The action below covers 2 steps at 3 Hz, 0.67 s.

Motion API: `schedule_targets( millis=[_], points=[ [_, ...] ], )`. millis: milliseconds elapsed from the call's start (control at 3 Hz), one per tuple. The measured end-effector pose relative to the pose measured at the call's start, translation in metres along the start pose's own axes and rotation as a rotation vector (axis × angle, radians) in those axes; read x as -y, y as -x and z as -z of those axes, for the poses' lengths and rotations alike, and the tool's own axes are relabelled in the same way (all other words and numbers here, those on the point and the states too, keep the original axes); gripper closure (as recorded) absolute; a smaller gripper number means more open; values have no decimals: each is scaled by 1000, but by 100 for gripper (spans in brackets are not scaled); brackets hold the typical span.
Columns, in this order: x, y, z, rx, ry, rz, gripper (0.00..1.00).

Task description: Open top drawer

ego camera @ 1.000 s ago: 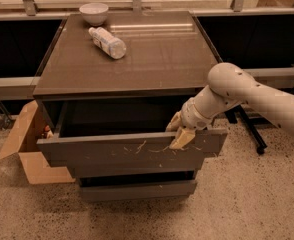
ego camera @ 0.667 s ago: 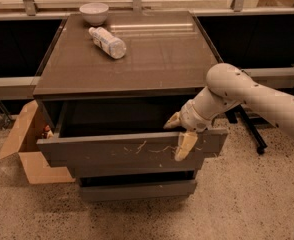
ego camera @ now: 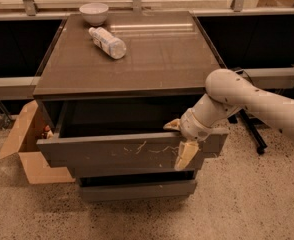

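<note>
The top drawer (ego camera: 112, 151) is a wide dark grey-brown front with pale scratch marks, and it stands pulled out from the cabinet with its dark inside showing. My gripper (ego camera: 178, 141) is at the drawer's right end, astride the top edge of the front panel. One tan finger (ego camera: 171, 125) is on the inner side and the other finger (ego camera: 185, 156) hangs over the outer face. The fingers are spread apart, not pinching the panel.
On the cabinet top (ego camera: 157, 59) lie a plastic bottle (ego camera: 107, 42) and a white bowl (ego camera: 94, 13). A lower drawer (ego camera: 137, 190) sits partly open beneath. An open cardboard box (ego camera: 24, 149) stands on the floor at the left. A black stand leg (ego camera: 249, 131) is at the right.
The gripper's outer finger has swung down and away from the inner one, so the fingers have spread. The drawer has stayed pulled out by the same amount.
</note>
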State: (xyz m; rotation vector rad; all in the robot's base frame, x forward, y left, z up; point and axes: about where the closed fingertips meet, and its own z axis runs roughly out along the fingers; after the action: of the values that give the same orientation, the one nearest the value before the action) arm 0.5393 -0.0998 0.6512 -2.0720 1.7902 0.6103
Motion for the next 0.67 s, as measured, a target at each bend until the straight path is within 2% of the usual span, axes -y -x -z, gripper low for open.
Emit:
schedule_targets(
  millis=[667],
  points=[
    [-22,6,3,-3,30,-16,71]
  ],
)
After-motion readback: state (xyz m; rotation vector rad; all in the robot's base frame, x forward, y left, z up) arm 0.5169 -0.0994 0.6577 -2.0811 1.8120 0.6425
